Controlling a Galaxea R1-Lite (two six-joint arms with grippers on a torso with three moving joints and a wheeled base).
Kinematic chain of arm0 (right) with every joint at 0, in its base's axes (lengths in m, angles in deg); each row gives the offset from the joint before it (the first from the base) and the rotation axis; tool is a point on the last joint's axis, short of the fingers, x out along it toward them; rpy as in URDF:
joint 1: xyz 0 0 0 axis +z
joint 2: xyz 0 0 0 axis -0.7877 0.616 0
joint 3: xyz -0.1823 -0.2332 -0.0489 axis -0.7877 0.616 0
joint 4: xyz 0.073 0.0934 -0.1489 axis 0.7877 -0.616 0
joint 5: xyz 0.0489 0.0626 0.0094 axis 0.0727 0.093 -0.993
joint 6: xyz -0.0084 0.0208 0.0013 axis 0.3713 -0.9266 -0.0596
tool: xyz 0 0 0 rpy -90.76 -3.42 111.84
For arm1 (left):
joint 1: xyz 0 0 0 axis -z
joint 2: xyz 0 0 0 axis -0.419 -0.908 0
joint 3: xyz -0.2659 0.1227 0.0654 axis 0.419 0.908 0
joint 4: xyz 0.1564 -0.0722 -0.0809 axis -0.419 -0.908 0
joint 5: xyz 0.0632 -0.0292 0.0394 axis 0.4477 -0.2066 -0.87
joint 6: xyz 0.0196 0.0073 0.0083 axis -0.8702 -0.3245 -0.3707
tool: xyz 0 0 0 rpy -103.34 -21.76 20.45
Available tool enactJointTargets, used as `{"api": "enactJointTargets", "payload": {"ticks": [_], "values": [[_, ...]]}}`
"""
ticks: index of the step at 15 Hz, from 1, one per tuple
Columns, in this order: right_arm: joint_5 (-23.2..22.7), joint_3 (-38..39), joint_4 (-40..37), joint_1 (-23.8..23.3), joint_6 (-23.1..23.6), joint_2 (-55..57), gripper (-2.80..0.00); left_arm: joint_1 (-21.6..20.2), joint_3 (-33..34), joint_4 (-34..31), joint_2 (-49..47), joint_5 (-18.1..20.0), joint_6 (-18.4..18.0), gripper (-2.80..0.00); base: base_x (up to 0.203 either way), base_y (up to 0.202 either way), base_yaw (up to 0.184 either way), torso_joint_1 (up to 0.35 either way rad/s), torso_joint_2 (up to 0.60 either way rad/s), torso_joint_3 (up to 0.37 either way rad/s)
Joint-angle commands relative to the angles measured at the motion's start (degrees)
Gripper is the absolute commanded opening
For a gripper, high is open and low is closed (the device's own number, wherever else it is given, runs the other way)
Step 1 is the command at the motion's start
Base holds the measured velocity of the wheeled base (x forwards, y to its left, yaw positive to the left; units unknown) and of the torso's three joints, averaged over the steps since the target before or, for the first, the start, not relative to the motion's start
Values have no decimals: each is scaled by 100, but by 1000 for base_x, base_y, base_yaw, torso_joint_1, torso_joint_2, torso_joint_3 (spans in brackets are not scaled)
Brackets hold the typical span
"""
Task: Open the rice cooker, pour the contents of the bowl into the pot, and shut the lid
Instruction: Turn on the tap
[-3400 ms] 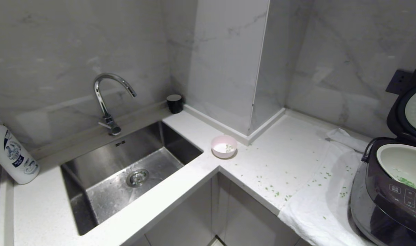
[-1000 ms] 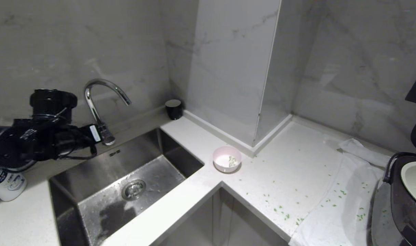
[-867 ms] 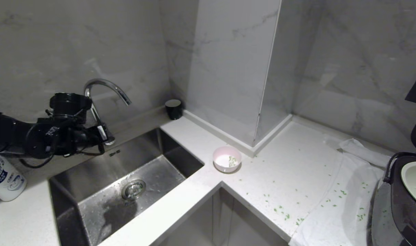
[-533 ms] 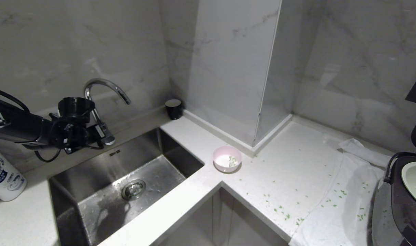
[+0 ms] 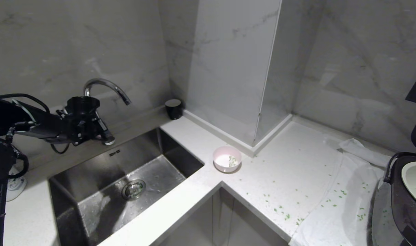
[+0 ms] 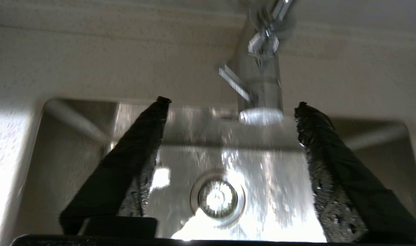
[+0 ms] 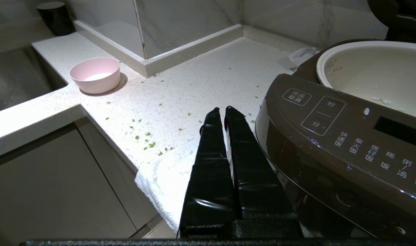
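The pale pink bowl (image 5: 227, 159) stands on the white counter by the sink corner, with a few green bits and whitish grains (image 5: 231, 160) inside. At the far right edge is the dark rice cooker (image 5: 404, 205), its lid (image 7: 399, 13) raised and the off-white pot (image 7: 375, 68) uncovered. My left gripper (image 5: 100, 131) reaches over the sink's back edge, open and empty, with the faucet base between its fingertips (image 6: 232, 103). The right gripper (image 7: 221, 110) is shut and empty, low beside the cooker's front panel (image 7: 330, 136), outside the head view.
A chrome faucet (image 5: 105, 89) arches over the wet steel sink (image 5: 102, 167). A black cup (image 5: 174, 108) stands in the back corner, a white bottle (image 5: 13, 181) behind my left arm. Green bits (image 5: 279, 208) litter the counter and the white towel (image 5: 337, 212) under the cooker.
The whole view shifted early on, putting the cooker at the right edge. Over the last second my left arm has stretched rightward to the faucet base and its gripper has opened.
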Motion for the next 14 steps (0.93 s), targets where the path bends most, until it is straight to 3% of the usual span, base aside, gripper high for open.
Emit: {"api": "enactJointTargets", "payload": {"ticks": [1,11,12,14], "values": [[0,8,0,0,2,-1,-280,-8,-457,8,-533,-123,31,0,0,0,0,0,0,0],[0,9,7,0,2,-1,-280,-269,-1277,-1,-993,-125,32,0,0,0,0,0,0,0],[0,9,0,0,2,-1,-280,-269,-1282,-1,-1017,-115,32,-280,0,0,0,0,0,0],[0,9,0,0,2,-1,-280,-269,-1294,7,-1066,-123,32,-280,0,0,0,0,0,0]]}}
